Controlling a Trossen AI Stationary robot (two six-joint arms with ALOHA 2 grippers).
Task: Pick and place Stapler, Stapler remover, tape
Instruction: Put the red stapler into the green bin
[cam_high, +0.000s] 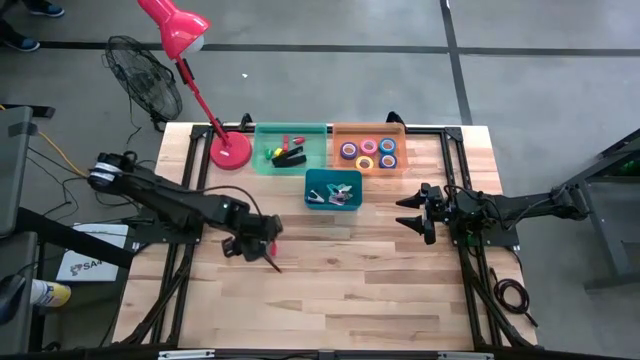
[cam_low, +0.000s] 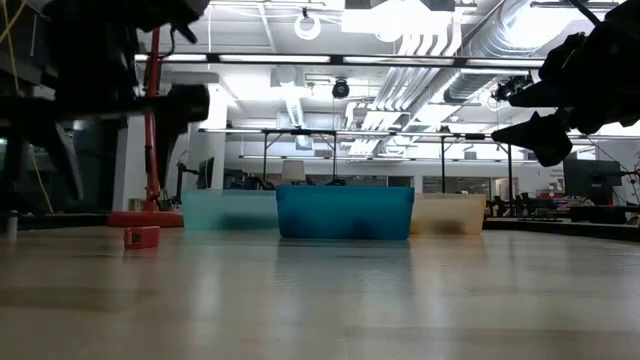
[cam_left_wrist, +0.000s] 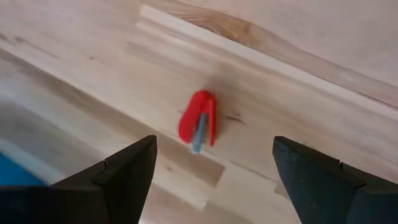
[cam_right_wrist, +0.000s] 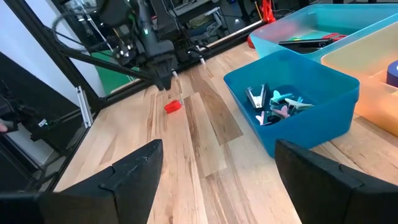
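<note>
Small red stapler lying loose on the wooden surface.

It is a stubby red plastic piece with a grey metal strip down its middle. The left gripper hovers just above it, fingers spread and empty. The right gripper waits beside the blue bin, fingers open.

One stapler is small and red, with a grey metal part in its middle. It lies alone on the bare wooden table, apart from the bins. Another stapler is black and slim; it lies flat in the green bin, near some small coloured items. The tape rolls, in purple, pink, yellow and blue, lie flat and close together in the orange bin.
</note>
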